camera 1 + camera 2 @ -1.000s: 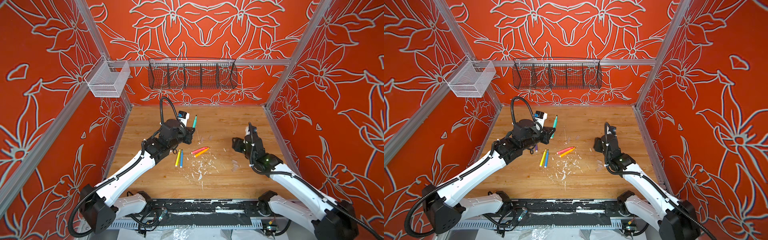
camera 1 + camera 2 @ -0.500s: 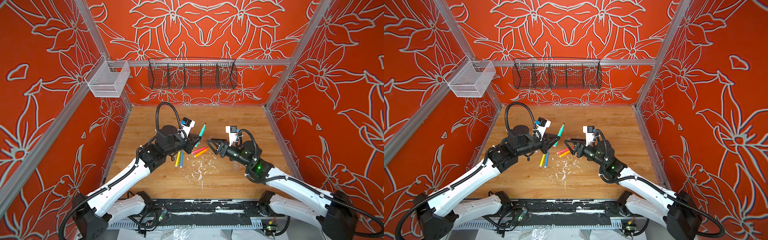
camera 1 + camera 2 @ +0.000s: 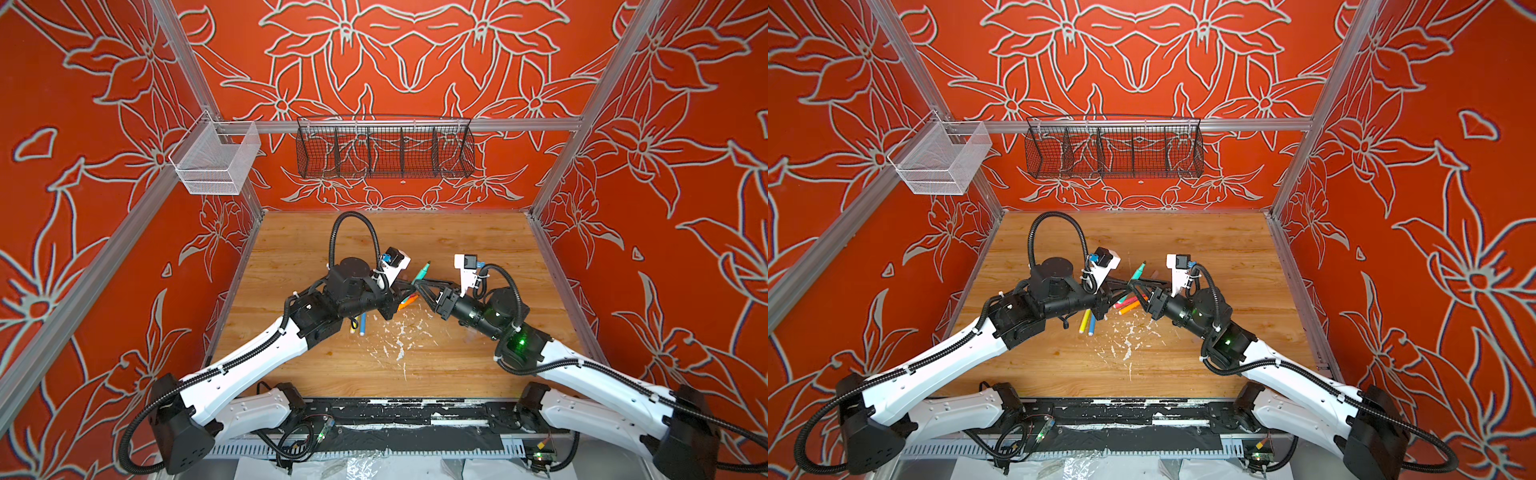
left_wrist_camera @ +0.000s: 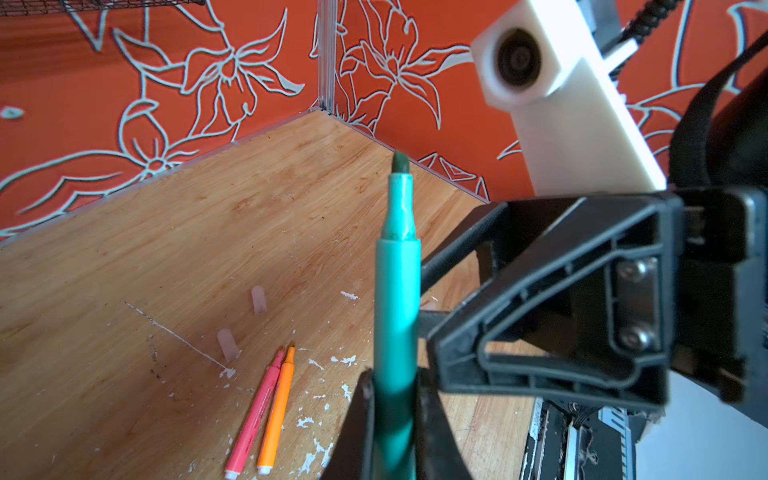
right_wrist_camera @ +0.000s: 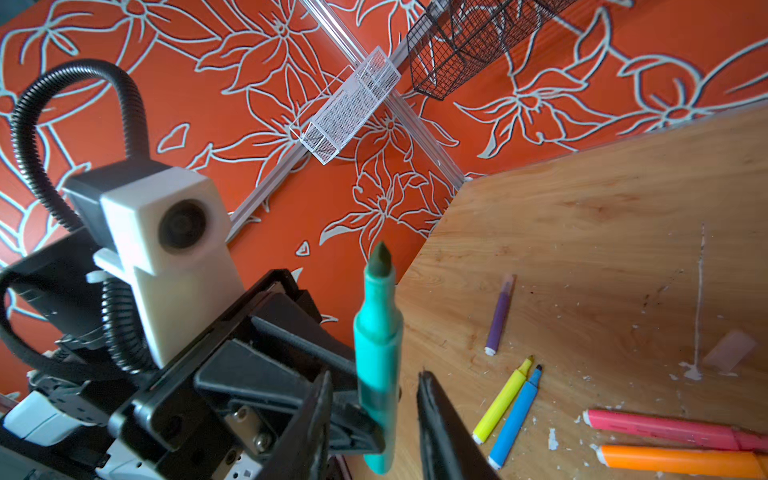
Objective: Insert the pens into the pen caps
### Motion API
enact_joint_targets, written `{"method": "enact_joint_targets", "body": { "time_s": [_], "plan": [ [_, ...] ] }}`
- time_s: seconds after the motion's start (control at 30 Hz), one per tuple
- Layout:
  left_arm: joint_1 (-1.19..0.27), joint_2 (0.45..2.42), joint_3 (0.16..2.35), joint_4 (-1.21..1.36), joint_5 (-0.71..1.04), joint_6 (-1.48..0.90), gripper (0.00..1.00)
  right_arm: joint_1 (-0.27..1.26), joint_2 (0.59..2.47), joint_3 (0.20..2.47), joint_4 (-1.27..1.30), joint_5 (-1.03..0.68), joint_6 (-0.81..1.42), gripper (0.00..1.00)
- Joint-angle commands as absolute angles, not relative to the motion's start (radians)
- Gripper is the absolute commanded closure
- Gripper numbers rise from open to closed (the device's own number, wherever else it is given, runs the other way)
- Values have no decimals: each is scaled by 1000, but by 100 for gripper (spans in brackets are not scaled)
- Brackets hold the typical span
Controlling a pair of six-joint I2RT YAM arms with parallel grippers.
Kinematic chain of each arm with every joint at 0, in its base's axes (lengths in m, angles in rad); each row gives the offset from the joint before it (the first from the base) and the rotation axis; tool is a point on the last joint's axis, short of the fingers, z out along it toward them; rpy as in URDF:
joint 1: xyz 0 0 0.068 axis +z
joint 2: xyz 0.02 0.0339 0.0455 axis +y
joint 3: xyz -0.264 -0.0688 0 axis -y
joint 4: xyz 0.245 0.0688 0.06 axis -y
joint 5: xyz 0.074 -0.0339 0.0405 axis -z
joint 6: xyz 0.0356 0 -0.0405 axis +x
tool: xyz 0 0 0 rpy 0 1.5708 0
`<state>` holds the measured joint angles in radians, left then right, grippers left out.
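Observation:
My left gripper (image 4: 395,390) is shut on the lower barrel of the green pen (image 4: 397,291), which it holds above the floor with the bare tip up. My right gripper (image 5: 376,376) faces it from the other side. Its jaws straddle the same green pen (image 5: 378,332), open, with a gap on each side. In both top views the two grippers meet at mid-table, left gripper (image 3: 401,286) and right gripper (image 3: 424,286). The yellow pen (image 5: 503,399), blue pen (image 5: 515,415), purple pen (image 5: 500,313), pink pen (image 4: 255,415) and orange pen (image 4: 278,411) lie on the wood. Two clear pen caps (image 4: 258,299) (image 4: 227,344) lie near them.
White paint flecks (image 3: 399,336) scatter the wooden floor in front of the pens. A black wire basket (image 3: 384,149) hangs on the back wall and a white mesh bin (image 3: 216,164) on the left rail. Orange patterned walls close in three sides.
My right arm swung in from the right side to the table's middle and its jaws have narrowed round the green pen. My left arm tilted the pen toward it.

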<state>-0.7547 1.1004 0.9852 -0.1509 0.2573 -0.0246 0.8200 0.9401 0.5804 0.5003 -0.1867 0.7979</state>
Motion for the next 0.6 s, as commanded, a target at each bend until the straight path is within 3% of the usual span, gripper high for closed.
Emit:
{"method": "enact_joint_targets", "body": {
  "time_s": [0.0,0.4,0.57],
  "plan": [
    [-765,1095,977,-130,293,20,100,827,921,590,487,-142,798,65],
    [-781,1107,962,-123,314,70,100,829,899,578,472,-122,797,58],
    [-785,1126,970,-131,326,84,100,829,885,565,472,-110,798,65]
  ]
}}
